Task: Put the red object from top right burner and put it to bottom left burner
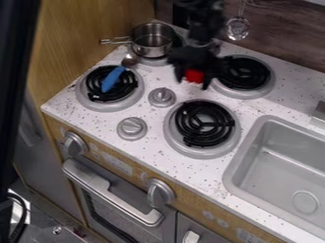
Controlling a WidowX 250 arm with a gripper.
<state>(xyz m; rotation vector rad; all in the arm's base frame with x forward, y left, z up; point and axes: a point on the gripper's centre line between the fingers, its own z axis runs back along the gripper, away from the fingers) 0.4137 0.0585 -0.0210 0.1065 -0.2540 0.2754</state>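
Taking the upper stove knob [162, 97] as the clock's centre, a blue-handled spoon [113, 79] lies on the left burner [82, 95] between nine and ten o'clock, and a metal pot [152, 43] sits at twelve. Between one and two, the gripper [193, 82] grasps the red object [194, 75] over the white countertop [181, 90], with the coil burner [202, 151] between four and five and the rear burner [266, 88] past two.

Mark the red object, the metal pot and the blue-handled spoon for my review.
Red object [194, 76]: camera view, middle of its visible red side.
Metal pot [149, 50]: camera view, outer wall below the rim.
Blue-handled spoon [113, 79]: camera view, middle of the blue handle.
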